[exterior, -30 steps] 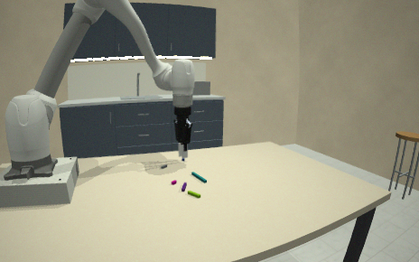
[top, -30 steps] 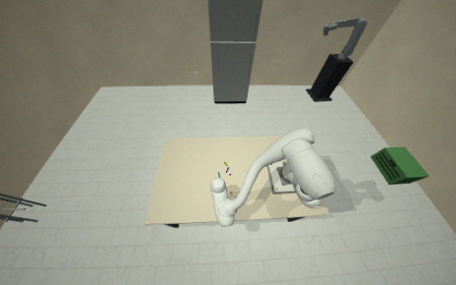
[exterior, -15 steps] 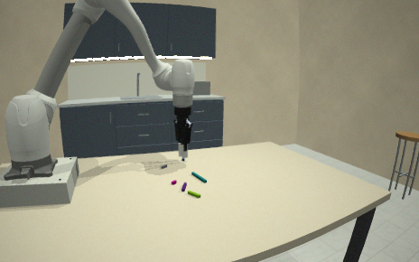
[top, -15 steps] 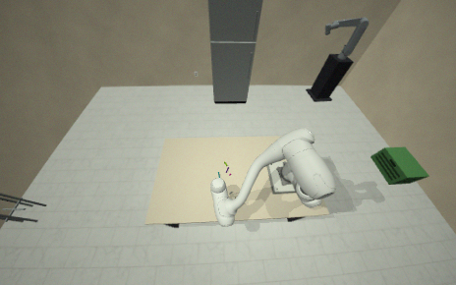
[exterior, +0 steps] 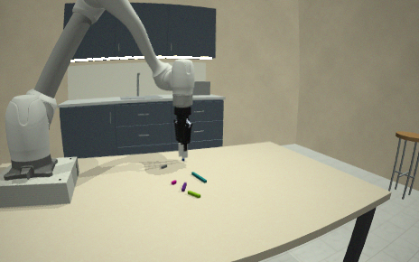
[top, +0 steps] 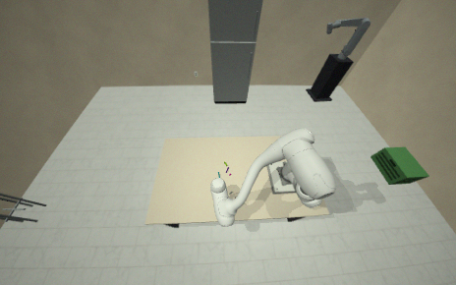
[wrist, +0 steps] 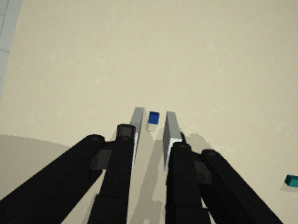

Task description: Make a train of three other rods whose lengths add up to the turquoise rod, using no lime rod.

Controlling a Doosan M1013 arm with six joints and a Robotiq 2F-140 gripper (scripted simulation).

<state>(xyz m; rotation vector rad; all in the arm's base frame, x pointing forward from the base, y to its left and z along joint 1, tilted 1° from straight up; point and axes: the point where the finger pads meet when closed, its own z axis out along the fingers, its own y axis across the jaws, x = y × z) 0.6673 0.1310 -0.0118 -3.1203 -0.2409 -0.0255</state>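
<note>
My gripper [exterior: 182, 156] [wrist: 153, 123] points down low over the table, its fingers a narrow way apart. The small blue rod [exterior: 183, 160] [wrist: 153, 118] shows between the fingertips in the wrist view, with a gap on each side. A turquoise rod [top: 219, 175] [exterior: 199, 177] [wrist: 292, 181] lies flat, apart from the others. A magenta rod [top: 230, 174] [exterior: 173, 182], a purple rod [top: 227, 170] [exterior: 184, 186] and a lime rod [top: 225, 163] [exterior: 194, 194] lie separately near it. A grey rod [exterior: 163, 166] lies in the arm's shadow. The arm hides the gripper in the top view.
The table [top: 187, 157] [exterior: 289, 199] carries the arm's base [exterior: 41, 190] at one end. The arm reaches over the table from there. In the wrist view a table edge shows at the upper left, with floor beyond.
</note>
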